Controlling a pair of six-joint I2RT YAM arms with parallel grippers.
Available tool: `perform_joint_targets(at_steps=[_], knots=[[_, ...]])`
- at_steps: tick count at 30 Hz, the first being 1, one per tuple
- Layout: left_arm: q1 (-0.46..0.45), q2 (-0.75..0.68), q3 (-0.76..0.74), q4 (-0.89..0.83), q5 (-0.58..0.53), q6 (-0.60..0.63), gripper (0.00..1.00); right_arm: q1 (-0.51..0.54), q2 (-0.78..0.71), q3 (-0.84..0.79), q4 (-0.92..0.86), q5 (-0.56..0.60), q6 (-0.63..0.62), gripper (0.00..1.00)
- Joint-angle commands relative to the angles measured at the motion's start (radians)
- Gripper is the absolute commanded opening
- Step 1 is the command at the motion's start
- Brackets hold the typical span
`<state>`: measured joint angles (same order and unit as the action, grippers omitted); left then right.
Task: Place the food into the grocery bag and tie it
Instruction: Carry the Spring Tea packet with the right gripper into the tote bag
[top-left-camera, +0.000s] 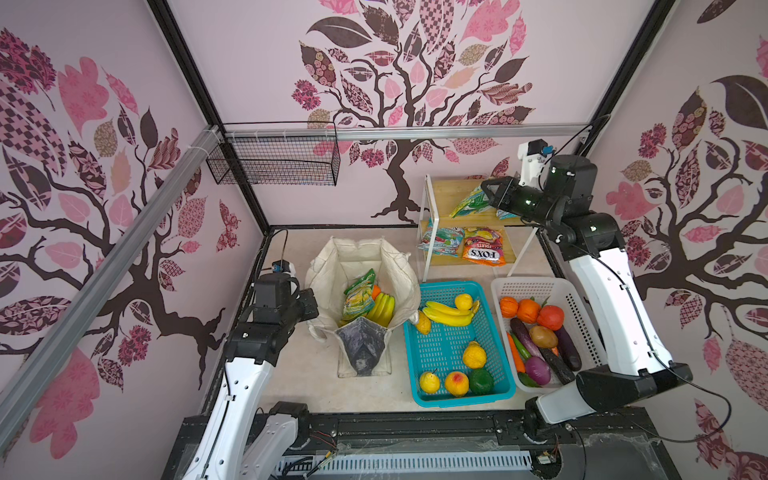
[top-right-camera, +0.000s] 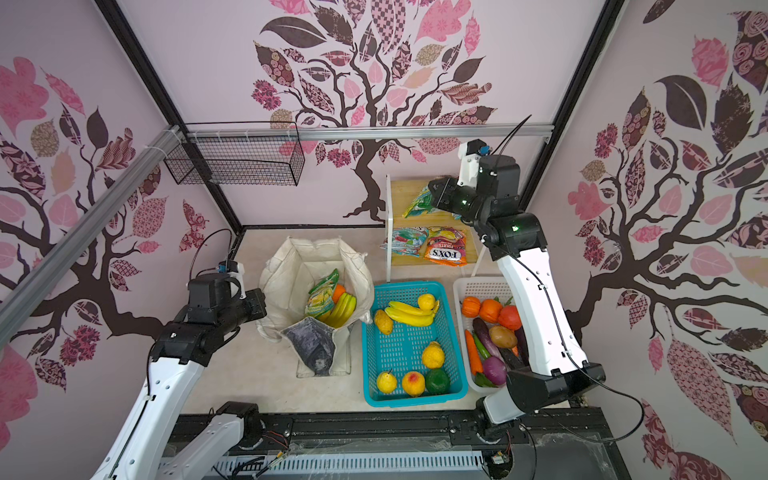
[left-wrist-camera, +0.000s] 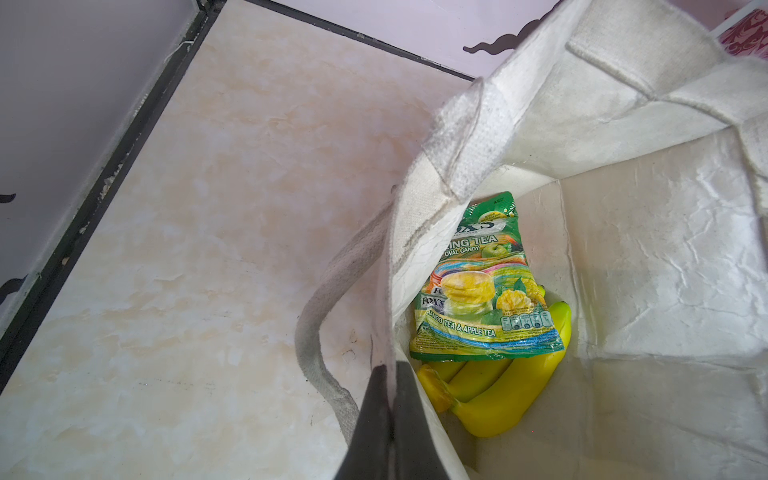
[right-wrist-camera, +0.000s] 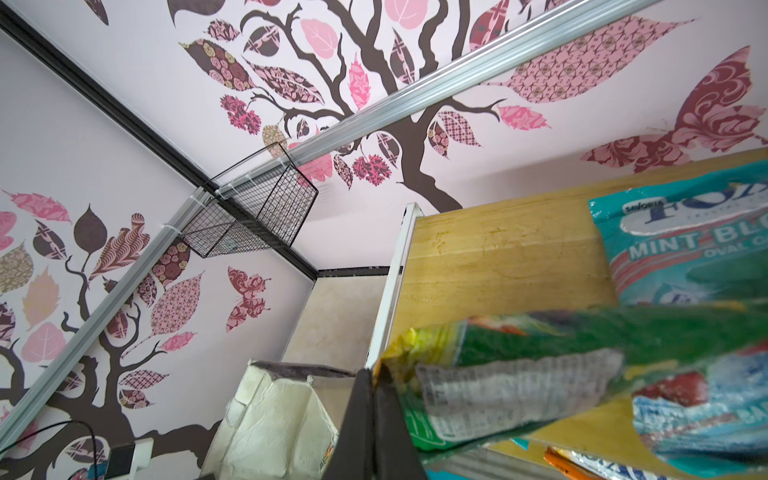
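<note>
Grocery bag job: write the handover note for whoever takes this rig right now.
Left gripper: jaws shut on the bag rim, holding it open.
Right gripper: jaws shut on a green packet at the top shelf.
Done: a tea packet, bananas and an orange lie in the bag.
Left: bring the green packet over and drop it in. More food sits in the teal basket and the white basket. The handles are not yet tied.

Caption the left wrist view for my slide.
Left hand pinches the grocery bag by its rim; inside, a green FOX'S packet lies on the banana bunch.
</note>
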<state>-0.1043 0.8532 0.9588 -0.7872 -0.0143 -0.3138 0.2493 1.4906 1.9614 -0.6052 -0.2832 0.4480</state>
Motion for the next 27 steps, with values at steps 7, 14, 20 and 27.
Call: perform_joint_targets(at_steps=[7,14,20,27], knots=[[0.003,-0.006,-0.019,0.010,-0.004,0.008,0.00,0.205,-0.124,-0.019,0.017,0.044,-0.001,0.00],[0.003,-0.009,-0.022,0.009,-0.007,0.007,0.00,0.447,-0.163,-0.097,0.083,0.130,-0.002,0.00],[0.002,-0.003,-0.022,0.011,-0.003,0.006,0.00,0.648,-0.078,-0.108,0.088,0.248,-0.037,0.00],[0.003,-0.007,-0.020,0.013,0.009,0.005,0.00,0.721,0.043,-0.112,0.116,0.163,0.010,0.00]])
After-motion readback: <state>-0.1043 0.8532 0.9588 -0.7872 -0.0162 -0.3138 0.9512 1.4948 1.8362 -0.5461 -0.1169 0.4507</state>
